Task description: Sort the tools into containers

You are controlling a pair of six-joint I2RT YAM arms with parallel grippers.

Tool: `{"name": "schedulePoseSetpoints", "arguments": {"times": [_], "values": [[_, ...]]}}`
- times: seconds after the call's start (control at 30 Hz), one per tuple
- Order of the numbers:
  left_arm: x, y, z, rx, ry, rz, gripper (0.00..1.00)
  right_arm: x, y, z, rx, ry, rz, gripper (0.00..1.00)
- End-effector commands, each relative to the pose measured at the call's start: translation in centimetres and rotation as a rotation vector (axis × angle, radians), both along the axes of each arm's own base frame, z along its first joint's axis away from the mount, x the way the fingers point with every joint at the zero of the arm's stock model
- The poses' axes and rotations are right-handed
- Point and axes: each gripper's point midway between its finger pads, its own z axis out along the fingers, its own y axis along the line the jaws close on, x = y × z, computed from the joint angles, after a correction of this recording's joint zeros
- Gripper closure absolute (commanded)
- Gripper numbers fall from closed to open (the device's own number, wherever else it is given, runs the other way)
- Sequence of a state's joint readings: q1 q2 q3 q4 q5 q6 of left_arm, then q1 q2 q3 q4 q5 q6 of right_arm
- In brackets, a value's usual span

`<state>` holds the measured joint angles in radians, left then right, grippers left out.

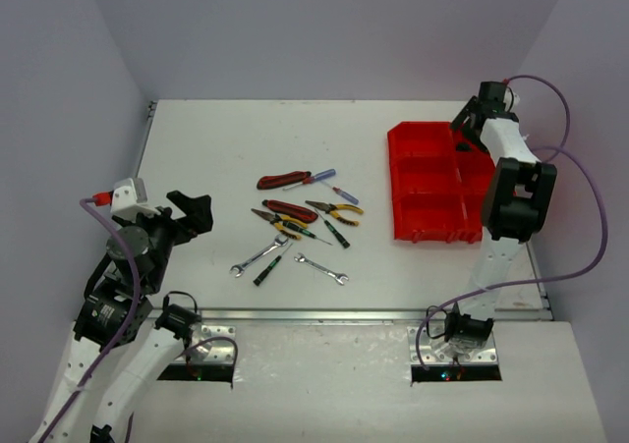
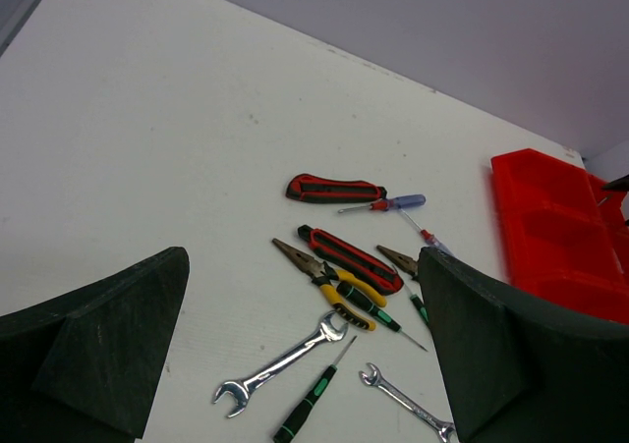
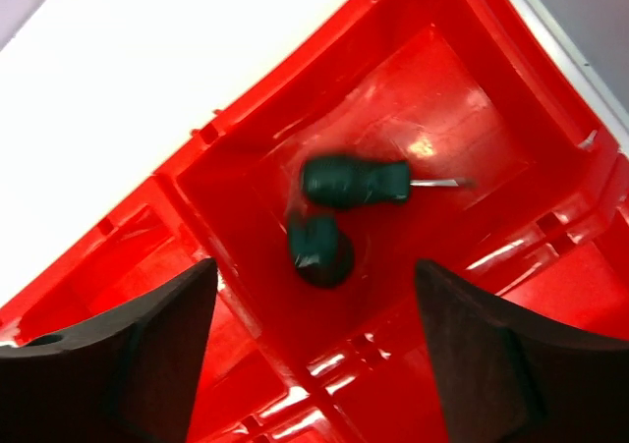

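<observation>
Right hand (image 3: 313, 301) hangs wide and empty over the bright red plastic compartment tray (image 3: 226, 158), where a blurred dark-green-handled screwdriver (image 3: 354, 181) lies. Left hand (image 2: 303, 266), also wide, faces overlapping steel tools (image 1: 300, 229) on the white desk (image 1: 197, 138) at the tray's nine o'clock; pinching one could drag neighbours.

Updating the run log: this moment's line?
left end effector: open | right end effector: open over red tray | green screwdriver: in tray
</observation>
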<state>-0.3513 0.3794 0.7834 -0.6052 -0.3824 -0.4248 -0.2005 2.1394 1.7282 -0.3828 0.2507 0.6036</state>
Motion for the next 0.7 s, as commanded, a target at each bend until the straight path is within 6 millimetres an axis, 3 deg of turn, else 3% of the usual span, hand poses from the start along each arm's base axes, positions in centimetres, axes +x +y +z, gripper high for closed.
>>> {"name": "schedulePoseSetpoints", "arguments": {"times": [0.0,0.07,0.13,0.2,0.23,0.3,0.4,0.47,0.57,0.67], "values": [[0.3,-0.2,0.7,-0.012,-0.031,-0.003,0.00,1.8,0.9,6.9,0.009,-0.179,0.040,0.16],[0.4,-0.2,0.7,-0.012,-0.030,-0.002,0.00,1.2,2.2,8.7,0.028,-0.216,0.062,0.03],[0.4,-0.2,0.7,-0.013,-0.031,0.002,0.00,0.9,4.8,10.9,0.041,-0.276,0.116,0.01],[0.4,-0.2,0.6,-0.011,-0.028,0.004,0.00,-0.8,8.6,11.8,0.006,-0.289,0.171,0.01],[0.5,-0.2,0.6,-0.010,-0.026,0.004,0.00,-1.6,9.9,13.7,-0.023,-0.326,0.189,0.01],[0.8,-0.3,0.1,-0.002,-0.004,0.004,0.00,-3.8,16.7,16.2,-0.060,-0.362,0.353,0.01],[1.1,-0.4,-0.3,0.006,0.017,0.003,0.00,-7.9,24.6,15.8,-0.045,-0.339,0.595,0.01],[1.2,-0.5,-0.4,0.009,0.024,0.003,0.00,-10.2,27.7,14.9,-0.041,-0.319,0.697,0.01],[1.4,-0.5,-0.8,0.015,0.039,0.006,0.00,-13.9,33.2,11.7,-0.032,-0.263,0.936,0.01],[1.4,-0.5,-0.8,0.016,0.041,0.006,0.00,-15.4,34.7,8.3,-0.119,-0.120,1.036,0.01]]}}
